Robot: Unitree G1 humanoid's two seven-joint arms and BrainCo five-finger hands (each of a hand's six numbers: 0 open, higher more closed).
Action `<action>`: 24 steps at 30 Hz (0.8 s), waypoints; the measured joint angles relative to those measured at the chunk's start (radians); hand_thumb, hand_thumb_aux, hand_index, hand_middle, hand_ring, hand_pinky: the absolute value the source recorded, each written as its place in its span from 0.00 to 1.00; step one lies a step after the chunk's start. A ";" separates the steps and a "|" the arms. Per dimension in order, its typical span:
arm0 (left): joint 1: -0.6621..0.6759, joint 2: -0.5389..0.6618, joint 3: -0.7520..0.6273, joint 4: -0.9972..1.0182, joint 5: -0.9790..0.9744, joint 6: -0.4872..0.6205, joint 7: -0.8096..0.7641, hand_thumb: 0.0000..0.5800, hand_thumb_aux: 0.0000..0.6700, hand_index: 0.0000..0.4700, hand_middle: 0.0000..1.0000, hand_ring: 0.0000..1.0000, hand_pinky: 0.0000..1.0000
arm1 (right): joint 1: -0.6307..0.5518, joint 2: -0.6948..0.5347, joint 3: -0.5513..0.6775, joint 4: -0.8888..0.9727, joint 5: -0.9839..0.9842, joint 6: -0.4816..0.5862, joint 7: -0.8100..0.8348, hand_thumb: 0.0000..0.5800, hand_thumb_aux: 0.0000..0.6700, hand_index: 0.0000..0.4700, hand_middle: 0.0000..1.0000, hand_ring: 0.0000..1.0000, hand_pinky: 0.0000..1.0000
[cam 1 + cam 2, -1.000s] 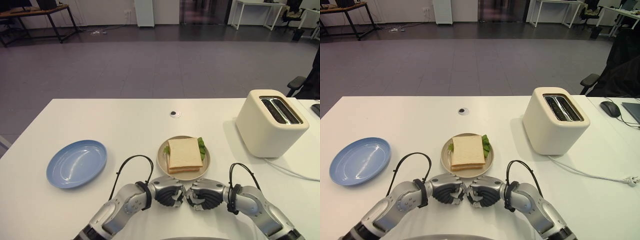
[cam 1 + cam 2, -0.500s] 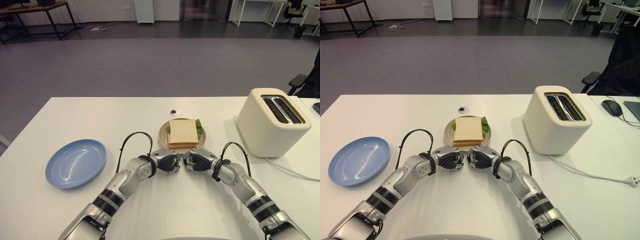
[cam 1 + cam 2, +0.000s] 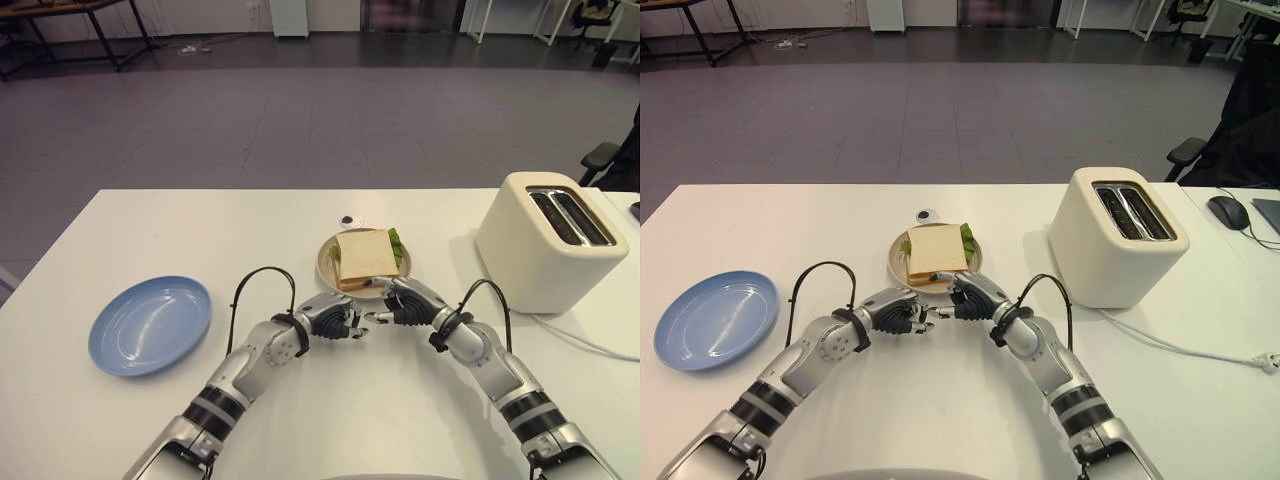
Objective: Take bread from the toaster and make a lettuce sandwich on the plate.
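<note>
Quick count from where I stand: several tables (image 3: 200, 230). Two plates, one blue plate (image 3: 150, 325), one tan plate (image 3: 325, 272). One sandwich (image 3: 365, 255), lettuce (image 3: 395, 243) leaves poking out, number unclear. One toaster (image 3: 550, 245), two slots (image 3: 553, 212). One power cord (image 3: 1180, 345). One computer mouse (image 3: 1225, 210). One round grommet (image 3: 348, 220). Two robot hands: left hand (image 3: 330, 318), right hand (image 3: 410, 302)
</note>
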 measured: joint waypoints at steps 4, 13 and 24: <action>0.132 -0.043 0.180 -0.232 -0.292 -0.030 0.010 0.00 0.00 0.00 0.00 0.00 0.00 | 0.115 0.039 -0.176 -0.200 0.384 0.000 0.057 0.00 0.00 0.00 0.00 0.00 0.00; 0.281 -0.200 0.471 -0.313 -0.657 -0.083 0.123 0.00 0.00 0.00 0.00 0.00 0.00 | 0.210 0.169 -0.455 -0.127 0.644 -0.093 -0.007 0.00 0.00 0.00 0.00 0.00 0.00; 0.423 -0.252 0.497 -0.185 -0.677 -0.167 0.099 0.00 0.00 0.00 0.00 0.00 0.00 | 0.267 0.205 -0.400 0.049 0.429 -0.295 -0.004 0.00 0.00 0.00 0.00 0.00 0.00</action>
